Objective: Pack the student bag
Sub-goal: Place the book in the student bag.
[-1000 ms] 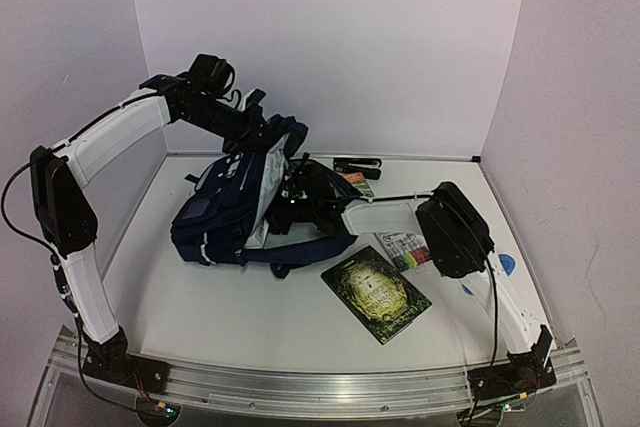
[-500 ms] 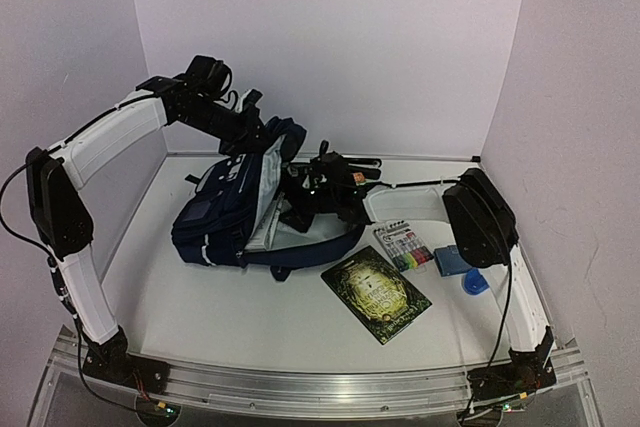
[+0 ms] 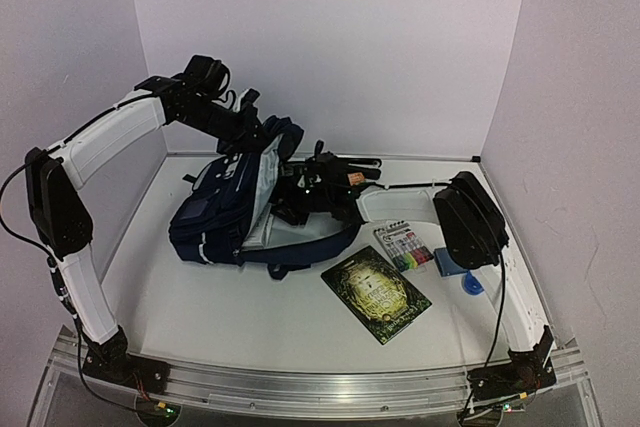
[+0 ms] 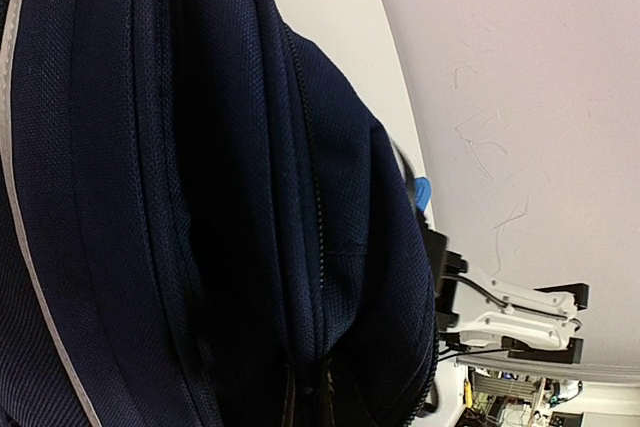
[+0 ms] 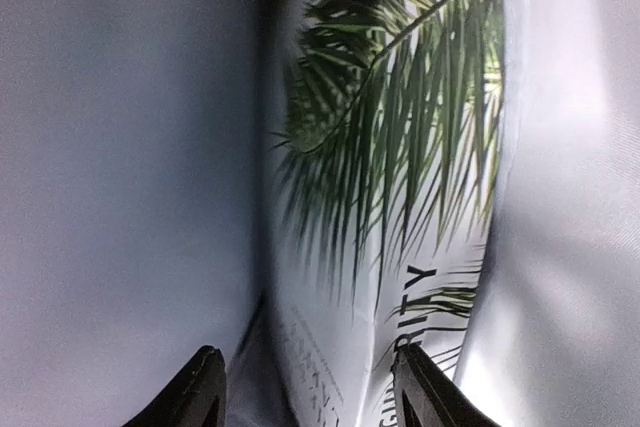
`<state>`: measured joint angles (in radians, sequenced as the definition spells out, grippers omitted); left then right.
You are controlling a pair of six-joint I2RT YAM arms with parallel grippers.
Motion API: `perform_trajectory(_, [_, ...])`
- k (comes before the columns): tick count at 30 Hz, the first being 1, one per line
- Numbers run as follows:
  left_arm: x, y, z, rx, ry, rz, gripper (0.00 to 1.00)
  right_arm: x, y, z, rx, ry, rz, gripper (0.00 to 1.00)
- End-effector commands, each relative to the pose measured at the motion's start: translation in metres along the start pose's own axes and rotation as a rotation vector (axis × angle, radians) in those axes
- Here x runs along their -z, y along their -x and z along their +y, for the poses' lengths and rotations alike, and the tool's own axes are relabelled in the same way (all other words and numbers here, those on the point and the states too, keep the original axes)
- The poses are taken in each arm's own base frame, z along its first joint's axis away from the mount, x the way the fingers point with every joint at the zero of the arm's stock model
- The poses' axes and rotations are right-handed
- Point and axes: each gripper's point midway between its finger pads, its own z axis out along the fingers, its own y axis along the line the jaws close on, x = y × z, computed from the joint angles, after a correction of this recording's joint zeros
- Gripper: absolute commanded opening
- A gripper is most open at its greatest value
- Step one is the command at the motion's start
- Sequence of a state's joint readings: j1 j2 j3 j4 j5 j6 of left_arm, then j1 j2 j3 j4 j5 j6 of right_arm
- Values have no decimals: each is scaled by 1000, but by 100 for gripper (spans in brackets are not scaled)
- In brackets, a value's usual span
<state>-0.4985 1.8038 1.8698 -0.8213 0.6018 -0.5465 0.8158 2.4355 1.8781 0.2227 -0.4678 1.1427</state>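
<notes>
Overhead, the student bag lies at the back-left of the worktop; my left gripper is clamped on its raised top edge. Left wrist: its navy fabric fills the left and middle of the frame. Right wrist: my right gripper has its jaws apart, facing a palm-leaf booklet against pale lining

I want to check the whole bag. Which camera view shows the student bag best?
The top external view: there the student bag shows nearly whole, lying open on the table. The left wrist view gives of it only close navy fabric and a zipper; the right wrist view, only pale lining and a palm-print cover inside.
</notes>
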Motion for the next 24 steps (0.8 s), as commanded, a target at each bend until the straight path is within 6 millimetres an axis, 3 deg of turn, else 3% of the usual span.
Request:
perform_trajectory(1, [32,22,-47,-156,-124,-113,0,-17,-8,32,67,132,-2,54])
perform_trajectory(5, [27,17,-37,-136,-110,-104,0,-17,-22,79,153,282,23,52])
perform_trajectory(9, [31,18,-16,-99,-54,-121,0,-1,-15,92,227,309,26,56])
perform_trajectory(13, [33,13,19,-54,72,-129,0,28,4,74,251,238,21,71])
perform_trajectory(17, [31,8,62,13,202,-141,0,60,10,57,293,168,43,80])
perform_trajectory(24, [5,-6,109,87,291,-84,0,119,27,16,333,5,75,86])
